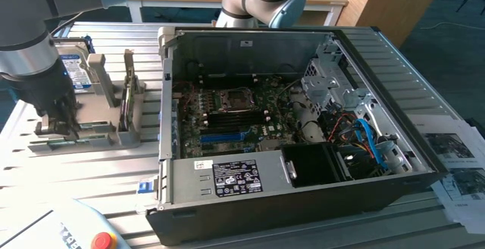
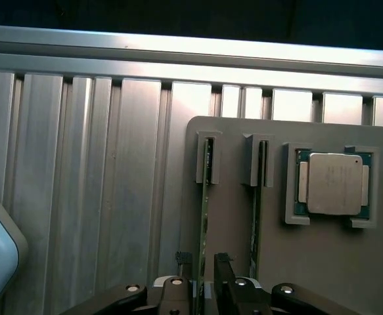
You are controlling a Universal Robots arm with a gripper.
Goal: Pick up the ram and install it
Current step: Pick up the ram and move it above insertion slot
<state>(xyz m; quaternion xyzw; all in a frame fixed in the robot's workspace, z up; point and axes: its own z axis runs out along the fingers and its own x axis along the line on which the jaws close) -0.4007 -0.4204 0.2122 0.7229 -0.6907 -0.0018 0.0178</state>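
The ram [image 2: 204, 203] is a thin green stick standing on edge in a slot of the grey holder [image 2: 237, 249]. My gripper [image 2: 204, 268] is down over it, one dark finger [image 2: 183, 262] on each side, closed against the stick. A second stick [image 2: 259, 210] stands in the neighbouring slot, apart from the fingers. In the exterior view my gripper [image 1: 57, 125] is low over the grey holder [image 1: 91, 135] at the exterior view's left, beside the open computer case [image 1: 303, 181]. The motherboard [image 1: 235, 118] with its blue slot [image 1: 224, 137] lies inside the case.
A processor chip [image 2: 336, 184] sits in a recess of the holder beyond the second stick. A hard drive [image 1: 76, 67] and upright cards [image 1: 129, 87] stand on the holder. The case wall [image 1: 163, 107] rises between holder and motherboard. Papers [image 1: 458, 164] lie at the exterior view's right.
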